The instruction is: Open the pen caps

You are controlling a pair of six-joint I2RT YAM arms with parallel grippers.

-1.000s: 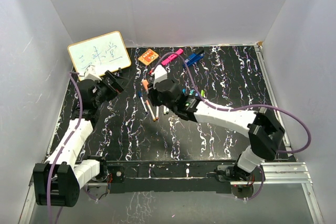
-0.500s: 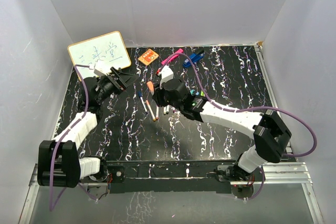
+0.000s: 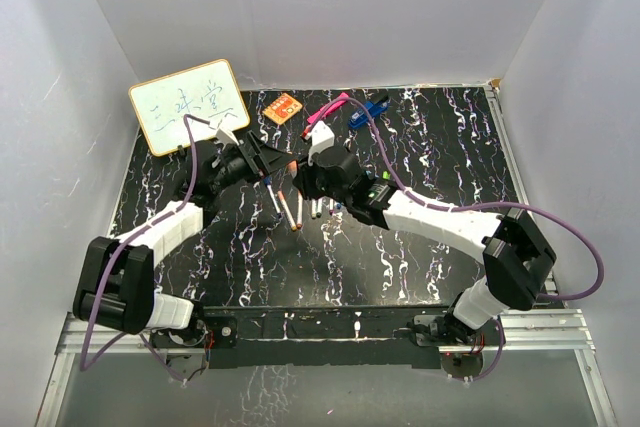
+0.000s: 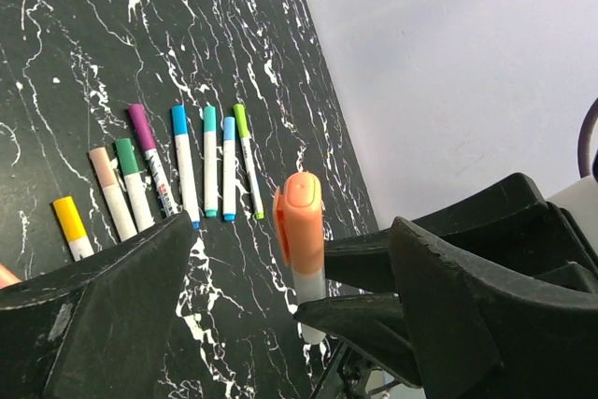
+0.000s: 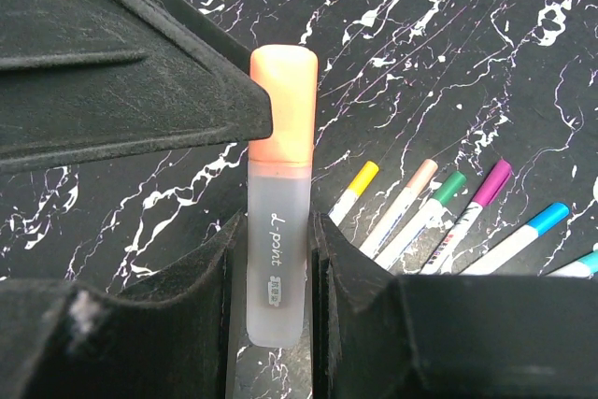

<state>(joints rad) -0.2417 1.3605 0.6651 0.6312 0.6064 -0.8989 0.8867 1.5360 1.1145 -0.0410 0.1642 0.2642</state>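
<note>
surface: a black marble-look table point(image 3: 440, 147) veined in white, with a metal rail point(image 3: 540, 319) along its near edge.
room: plain white walls point(image 3: 350, 17) close the table in at the back and on both sides.
back of the table: a whiteboard point(image 3: 190, 105) with handwriting sits tilted at the rear left corner; to its right lie an orange card point(image 3: 284, 107), a pink highlighter point(image 3: 327, 111) and a blue clip tool point(image 3: 367, 113).
right gripper point(image 5: 278, 249): pinching the frosted barrel of an orange-capped pen point(image 5: 277, 268), with the cap end pointing out past its fingertips.
orange cap point(image 4: 301, 217): on its pen, raised off the table near the middle, between the left fingers.
left gripper point(image 4: 291, 231): jaws spread wide on either side of the cap; one finger is against or just beside the cap, and contact cannot be told.
other pens: a row of capped pens point(image 4: 182, 170) lies side by side on the table below, with caps in yellow, tan, green, purple, blue, teal, blue and light green.
</note>
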